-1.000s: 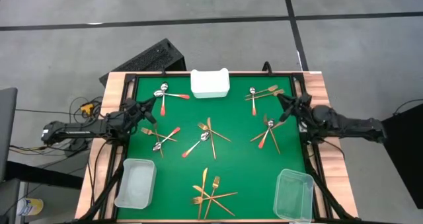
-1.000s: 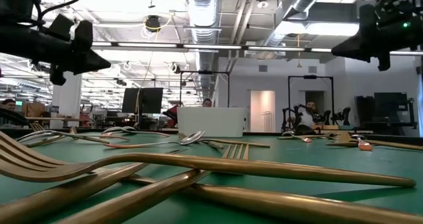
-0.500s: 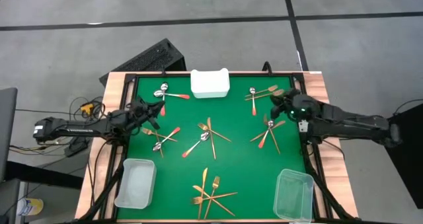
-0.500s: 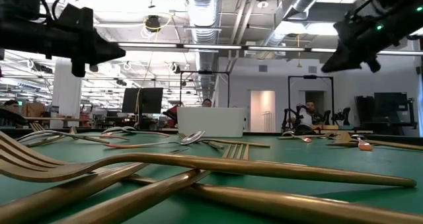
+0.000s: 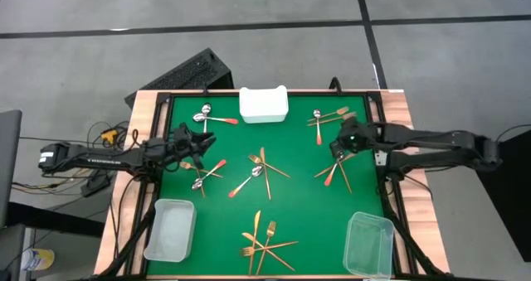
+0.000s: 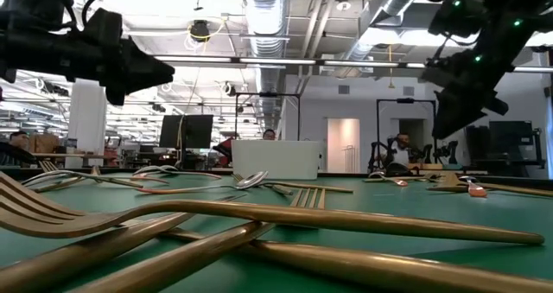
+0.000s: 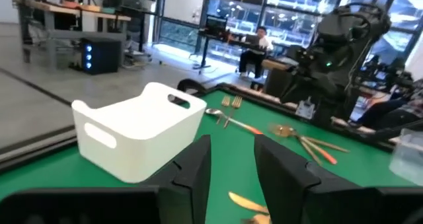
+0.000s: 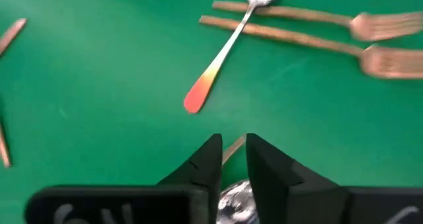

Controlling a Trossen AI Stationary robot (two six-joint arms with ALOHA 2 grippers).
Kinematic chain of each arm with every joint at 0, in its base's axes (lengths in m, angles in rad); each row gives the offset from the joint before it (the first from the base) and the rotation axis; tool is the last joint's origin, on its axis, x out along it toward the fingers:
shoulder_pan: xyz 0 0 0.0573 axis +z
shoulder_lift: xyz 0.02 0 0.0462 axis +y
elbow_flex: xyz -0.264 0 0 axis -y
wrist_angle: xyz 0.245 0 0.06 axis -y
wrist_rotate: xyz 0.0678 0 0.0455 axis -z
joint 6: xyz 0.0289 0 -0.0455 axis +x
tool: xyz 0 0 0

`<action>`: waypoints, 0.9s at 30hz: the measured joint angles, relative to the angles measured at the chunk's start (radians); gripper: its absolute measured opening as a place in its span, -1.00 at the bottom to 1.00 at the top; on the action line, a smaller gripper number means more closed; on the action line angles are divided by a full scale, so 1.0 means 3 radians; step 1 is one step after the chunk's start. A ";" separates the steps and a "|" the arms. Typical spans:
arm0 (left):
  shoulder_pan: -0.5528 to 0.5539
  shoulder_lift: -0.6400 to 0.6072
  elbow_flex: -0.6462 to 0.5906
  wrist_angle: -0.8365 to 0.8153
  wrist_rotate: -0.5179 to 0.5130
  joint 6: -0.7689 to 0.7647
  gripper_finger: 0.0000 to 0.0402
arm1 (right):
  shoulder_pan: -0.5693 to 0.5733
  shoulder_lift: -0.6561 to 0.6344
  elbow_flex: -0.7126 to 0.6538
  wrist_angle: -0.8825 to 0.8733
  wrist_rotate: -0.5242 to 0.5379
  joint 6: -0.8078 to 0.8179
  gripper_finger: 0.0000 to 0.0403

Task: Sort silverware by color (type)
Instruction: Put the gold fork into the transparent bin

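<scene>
right gripper (image 5: 341,143) over silverware (image 5: 334,167)

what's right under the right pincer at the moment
Below the right pincer lies the silver bowl of a spoon on the green mat, with a gold handle tip between its fingers. The spoon's handle is hidden behind the pincer.

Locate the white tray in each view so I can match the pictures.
High view: white tray at the mat's far edge, centre.
Low view: pale box mid-picture, behind the cutlery.
Left wrist view: large, left of centre.
Right wrist view: not in it.
Shared landmark: the green mat.
</scene>
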 joint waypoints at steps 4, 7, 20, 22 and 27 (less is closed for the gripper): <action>0.0000 0.0104 0.0000 0.0000 -0.0039 -0.0002 -0.47 | 0.0100 0.0292 0.0000 0.0019 -0.0063 0.0096 -0.27; 0.0001 0.0168 0.0000 0.0000 -0.0154 -0.0009 -0.47 | 0.0124 0.0524 0.0000 0.0050 -0.0054 0.0178 -0.12; 0.0001 0.0179 0.0000 -0.0003 -0.0284 -0.0012 -0.47 | 0.0100 0.1184 0.0000 0.0197 -0.0139 0.0156 -0.07; 0.0001 0.0180 0.0000 -0.0004 -0.0296 -0.0012 -0.47 | 0.0081 0.1249 0.0000 0.0268 -0.0141 0.0136 -0.19; 0.0002 0.0180 0.0000 -0.0005 -0.0299 -0.0012 -0.47 | 0.0055 0.1324 0.0000 0.0562 -0.0166 -0.0059 -0.64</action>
